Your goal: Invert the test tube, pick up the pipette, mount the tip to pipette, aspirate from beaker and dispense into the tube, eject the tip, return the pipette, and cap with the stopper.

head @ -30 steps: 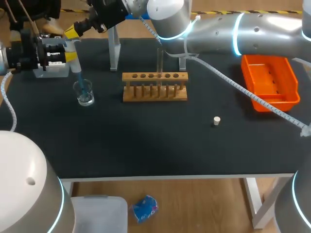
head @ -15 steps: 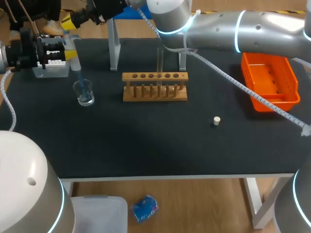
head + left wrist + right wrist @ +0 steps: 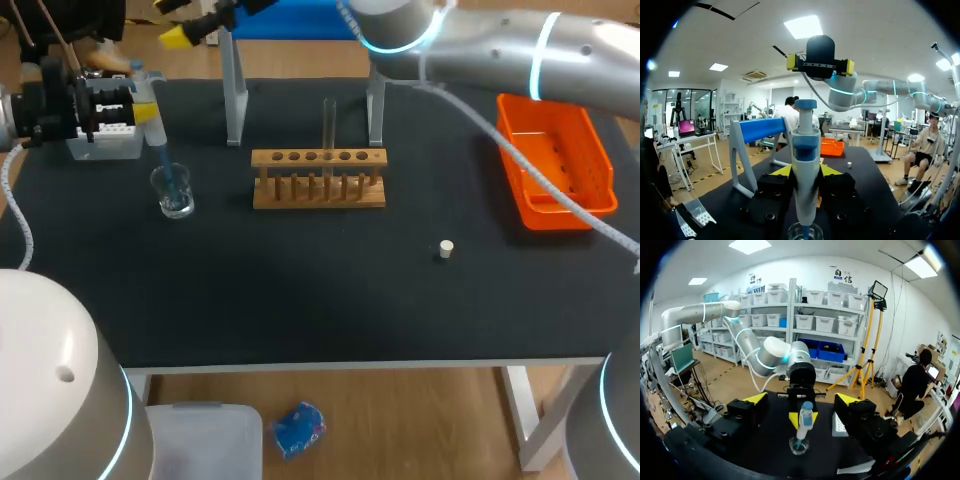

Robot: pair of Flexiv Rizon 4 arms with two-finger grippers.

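Observation:
My left gripper (image 3: 138,112) is shut on the white and blue pipette (image 3: 160,148), held upright at the table's far left with its tip down in the small glass beaker (image 3: 176,198). Seen from the left wrist, the pipette (image 3: 805,165) stands between my yellow tips above the beaker (image 3: 805,233). My right gripper (image 3: 172,22) hangs open above and behind the pipette, clear of its plunger; its fingers (image 3: 791,62) stand wide apart. One glass test tube (image 3: 328,125) stands upright in the wooden rack (image 3: 318,190). The stopper (image 3: 446,249) lies on the mat, right of centre.
A metal pipette stand (image 3: 235,100) with a blue top rises behind the rack. The white tip box (image 3: 105,147) sits just behind my left gripper. An orange bin (image 3: 556,160) stands at the far right. My right arm spans the table's back edge.
My right gripper has lifted off the pipette's top, drawn up and back to the right, and opened its fingers. The left gripper and the pipette have stayed put.

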